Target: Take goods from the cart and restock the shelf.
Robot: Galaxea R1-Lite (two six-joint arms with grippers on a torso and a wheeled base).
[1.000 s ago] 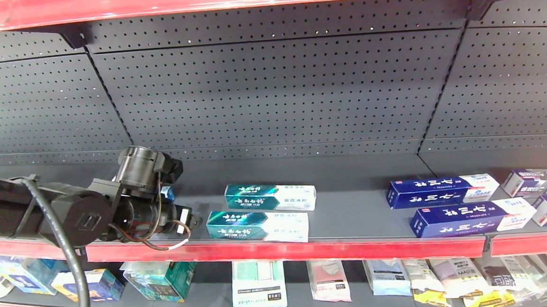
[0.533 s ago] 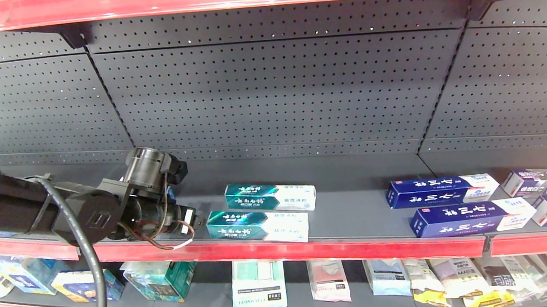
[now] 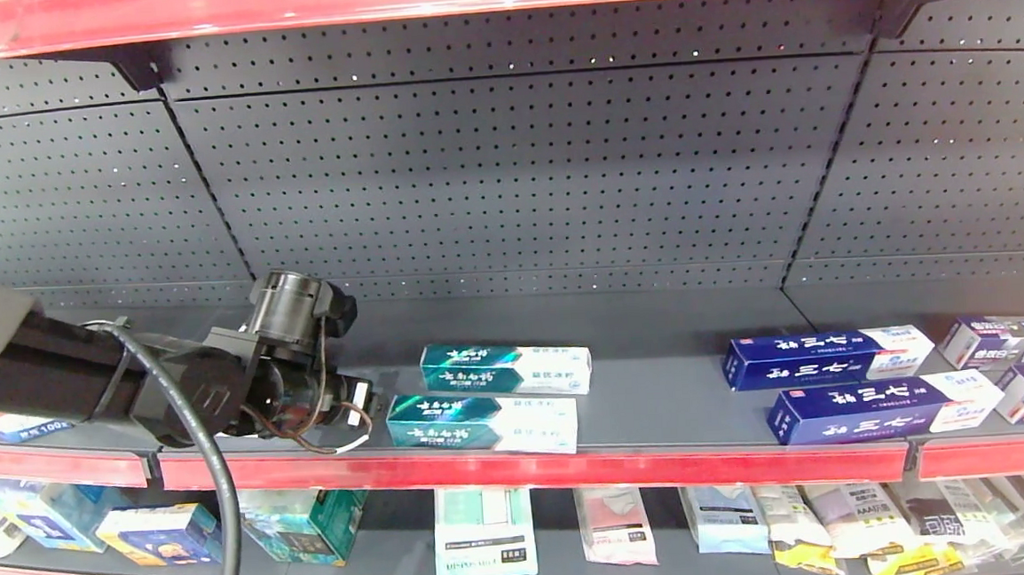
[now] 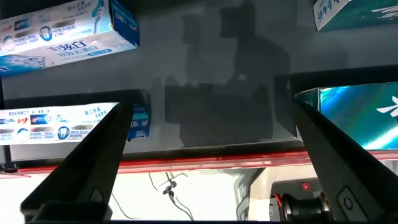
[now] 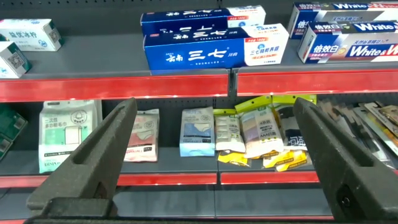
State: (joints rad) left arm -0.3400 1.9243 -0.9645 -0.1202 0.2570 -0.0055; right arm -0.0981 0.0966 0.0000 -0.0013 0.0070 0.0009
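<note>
Two green-and-white toothpaste boxes [image 3: 482, 423] [image 3: 505, 369] lie on the grey shelf [image 3: 660, 385]. My left arm's wrist [image 3: 295, 381] rests over the shelf just left of the front green box. In the left wrist view my left gripper [image 4: 211, 109] is open over bare shelf, with the green box [image 4: 354, 115] beside one finger and a white-and-blue box [image 4: 56, 121] beside the other. My right gripper [image 5: 212, 106] is open and holds nothing, in front of the shelf and facing two blue boxes [image 5: 205, 50].
Blue boxes [image 3: 875, 407] and purple-white boxes [image 3: 1013, 332] lie at the shelf's right. A red front lip [image 3: 532, 468] edges the shelf. The lower shelf holds packets [image 5: 261, 130] and small cartons [image 3: 158, 531]. A perforated back panel [image 3: 514, 172] closes the rear.
My left arm has slid to the right along the shelf, closer to the front green box, uncovering a white-and-blue box at the far left. The boxes have not moved.
</note>
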